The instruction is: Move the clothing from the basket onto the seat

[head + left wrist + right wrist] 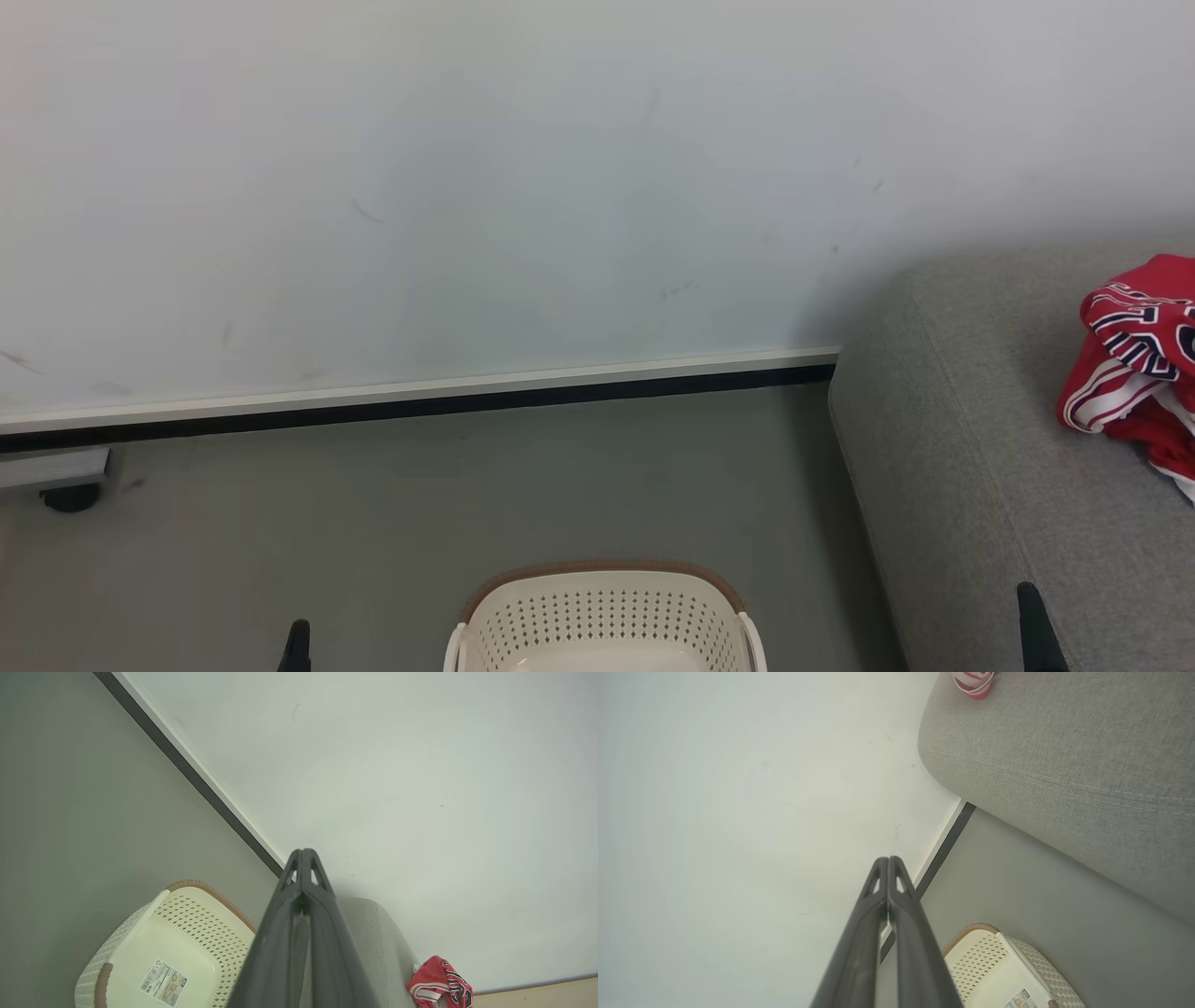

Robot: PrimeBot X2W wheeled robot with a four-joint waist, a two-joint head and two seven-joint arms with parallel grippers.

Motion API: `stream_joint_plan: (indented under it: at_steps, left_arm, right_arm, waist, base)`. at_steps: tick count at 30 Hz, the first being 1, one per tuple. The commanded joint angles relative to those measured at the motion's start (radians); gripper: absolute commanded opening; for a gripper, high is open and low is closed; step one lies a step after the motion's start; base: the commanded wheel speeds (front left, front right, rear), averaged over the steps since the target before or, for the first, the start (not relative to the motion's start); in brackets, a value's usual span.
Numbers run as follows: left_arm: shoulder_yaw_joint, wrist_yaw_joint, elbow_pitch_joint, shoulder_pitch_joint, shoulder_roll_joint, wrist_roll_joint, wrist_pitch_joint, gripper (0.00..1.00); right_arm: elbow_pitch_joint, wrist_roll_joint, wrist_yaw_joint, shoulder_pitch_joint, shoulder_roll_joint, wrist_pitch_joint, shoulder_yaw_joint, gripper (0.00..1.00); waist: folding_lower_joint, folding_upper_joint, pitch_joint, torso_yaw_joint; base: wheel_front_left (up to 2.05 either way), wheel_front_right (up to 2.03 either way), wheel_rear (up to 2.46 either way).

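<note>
The red clothing, with white stripes and black-and-white lettering, lies bunched on the grey seat at the right; it also shows small as clothing and clothing. The cream basket with a brown rim stands on the floor at the bottom centre, and its bare bottom with a label shows in basket and basket. My left gripper is shut with nothing in it, left of the basket. My right gripper is shut and empty, its tip over the seat's front.
A white wall with a pale skirting board and black strip runs behind the grey floor. A grey plate on a black caster stands at the far left by the wall. Open floor lies between the basket and the wall.
</note>
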Motion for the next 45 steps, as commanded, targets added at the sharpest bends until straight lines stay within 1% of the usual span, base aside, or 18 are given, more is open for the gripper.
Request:
stream_joint_plan:
  at_steps: [1, 24, 45]
  left_arm:
    - [0.001, -0.003, -0.004, -0.023, 0.001, -0.029, 0.007, 0.0]
    - [0.002, -0.014, 0.015, -0.053, -0.001, -0.259, 0.061, 0.0]
    - [0.001, -0.022, 0.029, -0.077, -0.003, -0.422, 0.098, 0.0]
  right_arm:
    - [-0.014, 0.034, 0.0, -0.021, -0.01, 0.006, -0.008, 0.0]
    - [-0.022, 0.279, 0.0, -0.023, -0.013, 0.047, -0.06, 0.0]
    - [-0.028, 0.454, 0.0, -0.029, -0.013, 0.079, -0.101, 0.0]
  waist:
    - [0.0, -0.0001, 0.001, -0.002]
    - [0.0, -0.0001, 0.019, -0.025]
    - [0.0, -0.0001, 0.035, -0.045]
  base:
    - [0.0, 0.0, 0.0]
    - [0.0, 0.0, 0.0]
    - [0.0, 0.0, 0.0]
